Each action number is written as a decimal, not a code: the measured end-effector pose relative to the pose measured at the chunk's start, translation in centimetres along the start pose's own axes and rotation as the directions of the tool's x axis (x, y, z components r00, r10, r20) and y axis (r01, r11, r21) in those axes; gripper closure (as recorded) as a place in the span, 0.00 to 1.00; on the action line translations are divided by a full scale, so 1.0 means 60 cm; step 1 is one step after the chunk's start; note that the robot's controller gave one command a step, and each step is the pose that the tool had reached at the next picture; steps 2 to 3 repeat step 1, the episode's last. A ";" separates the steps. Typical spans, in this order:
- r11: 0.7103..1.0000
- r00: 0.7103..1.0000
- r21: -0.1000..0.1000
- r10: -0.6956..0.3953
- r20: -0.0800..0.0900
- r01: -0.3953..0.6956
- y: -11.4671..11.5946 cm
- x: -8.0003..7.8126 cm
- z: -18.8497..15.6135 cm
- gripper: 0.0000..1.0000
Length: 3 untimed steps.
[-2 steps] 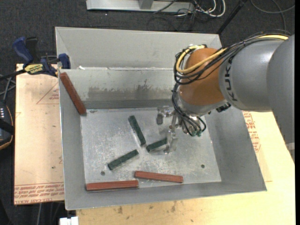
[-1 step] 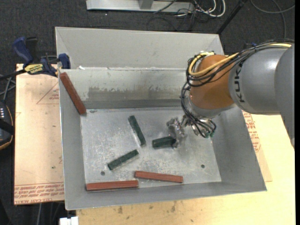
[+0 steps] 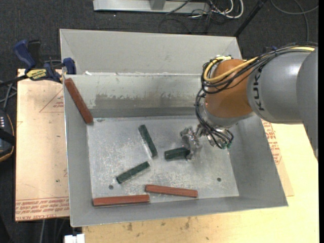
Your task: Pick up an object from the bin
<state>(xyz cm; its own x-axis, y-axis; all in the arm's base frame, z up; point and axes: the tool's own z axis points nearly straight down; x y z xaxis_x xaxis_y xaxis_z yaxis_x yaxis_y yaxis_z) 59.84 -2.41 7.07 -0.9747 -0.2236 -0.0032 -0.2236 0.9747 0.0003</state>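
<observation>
**Spare bars scattered across the bin floor**

From my remote console I see a steep green bar [image 3: 148,140] lying at a slant near the middle of the grey bin [image 3: 152,54]. A second green bar [image 3: 133,172] lies closer to the front-left corner. Along the front edge lie a corner brown bar [image 3: 121,200] and, just beside it, a middle brown bar [image 3: 171,191]. A leaning brown bar [image 3: 78,101] rests against the left wall. Beyond the back rim I see cables [image 3: 223,1] and a grey metal base [image 3: 147,4].

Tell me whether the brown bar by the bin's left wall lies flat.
No, propped: the brown bar slants up the bin's sloping left wall.
</observation>
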 end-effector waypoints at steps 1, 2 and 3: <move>1.000 1.000 0.001 -0.004 0.002 0.004 -0.010 -0.025 -0.242 1.00; 1.000 1.000 0.001 -0.004 0.002 0.004 -0.010 -0.025 -0.242 1.00; 1.000 1.000 0.001 -0.004 0.002 0.004 -0.010 -0.025 -0.242 1.00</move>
